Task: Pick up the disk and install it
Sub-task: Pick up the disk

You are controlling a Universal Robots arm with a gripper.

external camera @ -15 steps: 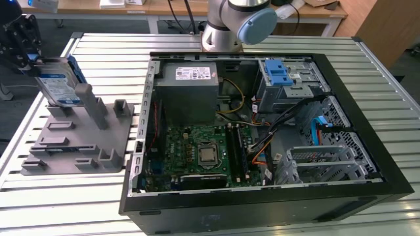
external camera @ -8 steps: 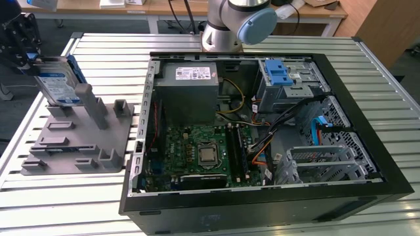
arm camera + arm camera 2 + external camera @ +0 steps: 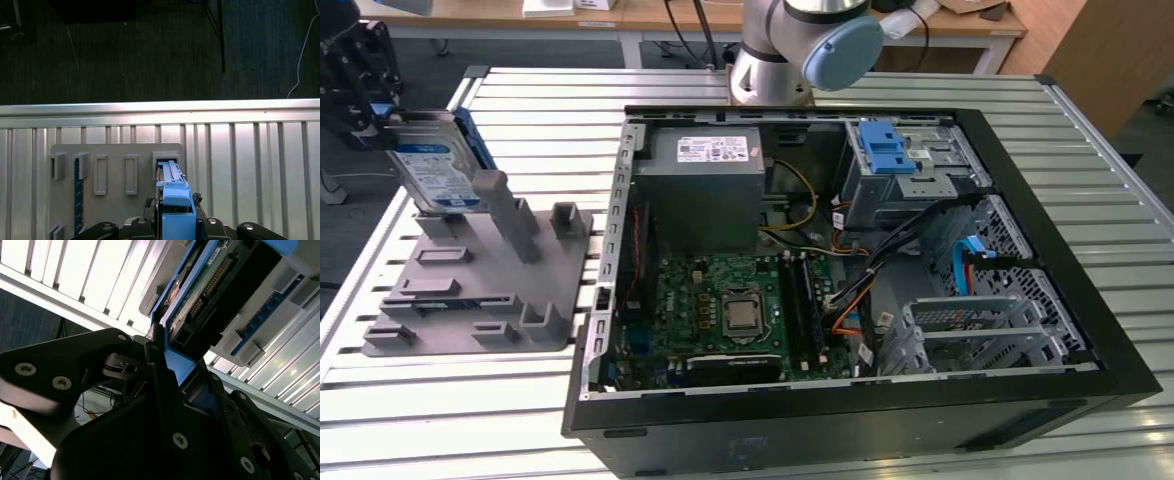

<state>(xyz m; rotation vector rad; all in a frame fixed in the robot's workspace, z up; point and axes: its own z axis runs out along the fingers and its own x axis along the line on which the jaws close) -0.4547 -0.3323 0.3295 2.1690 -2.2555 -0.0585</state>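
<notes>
At the exterior view's left, the gripper (image 3: 376, 108) is clenched on the upper end of the disk (image 3: 434, 170). The disk stands on edge, tilted, at the far slot of the grey rack (image 3: 467, 290) on the tabletop (image 3: 534, 100). I cannot tell whether its lower edge sits in the slot or just above it. To the right lies the open case (image 3: 1107, 300). The hold seems to be on the blue frame alone, so the disk might twist in the grip or snag on a rack post.
</notes>
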